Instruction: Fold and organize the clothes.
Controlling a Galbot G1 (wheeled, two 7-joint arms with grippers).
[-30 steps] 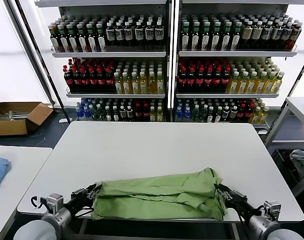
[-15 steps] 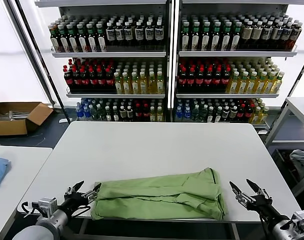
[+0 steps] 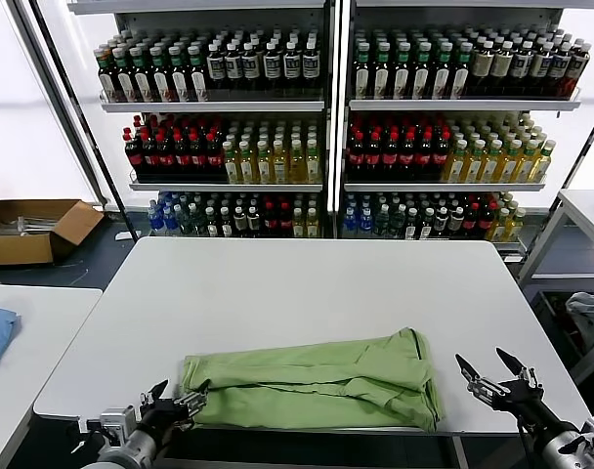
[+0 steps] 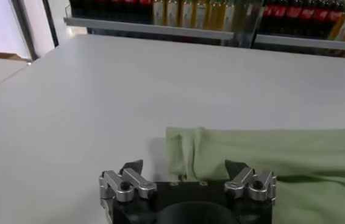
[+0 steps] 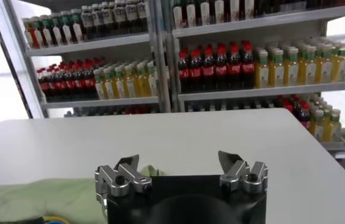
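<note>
Jaws of both grippers are standing wide open and are gripping nothing. The left gripper (image 3: 175, 400) is hovering at the left end of the green polo shirt (image 3: 312, 381), and the right gripper (image 3: 490, 368) is hanging apart from its right end. The shirt is lying as a long folded band along the near edge of the white table (image 3: 307, 283). For the next fold, I think each gripper should be pinching one end evenly. Behind, shelves of bottles (image 3: 326, 137) are blocking nothing.

Bright even light, window glare at both sides, faint shadows on table (image 3: 307, 283), wrist views soft
</note>
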